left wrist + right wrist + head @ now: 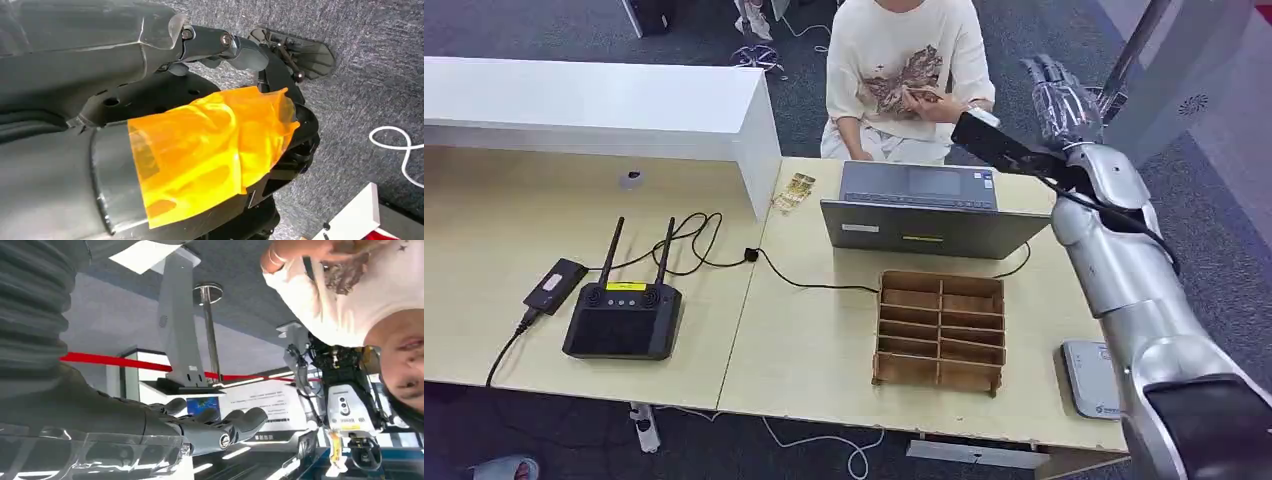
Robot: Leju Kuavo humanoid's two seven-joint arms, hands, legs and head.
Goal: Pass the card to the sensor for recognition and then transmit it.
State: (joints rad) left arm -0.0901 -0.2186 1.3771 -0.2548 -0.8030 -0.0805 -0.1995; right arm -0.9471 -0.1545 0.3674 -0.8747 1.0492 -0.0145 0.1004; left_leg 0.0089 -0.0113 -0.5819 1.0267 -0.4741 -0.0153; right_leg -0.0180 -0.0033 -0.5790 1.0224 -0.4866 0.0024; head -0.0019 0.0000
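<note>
My right hand (1064, 100) is raised past the far right corner of the table, fingers spread, nothing in it. In the right wrist view the same hand (220, 430) lies flat and open. A person in a white shirt (904, 60) sits behind the laptop and holds a small card (921, 97) in one hand, just left of my right forearm. The white sensor pad (1089, 378) lies at the table's near right edge, beside my right upper arm. My left hand (235, 47) hangs low over grey carpet, a finger stretched out, holding nothing; orange film covers most of it.
A grey laptop (929, 205) stands open at the table's back. In front of it sits a wooden divided tray (939, 328). Several small cards (794, 192) lie by the white shelf (594, 100). A black controller with antennas (624, 318) and cables occupy the left side.
</note>
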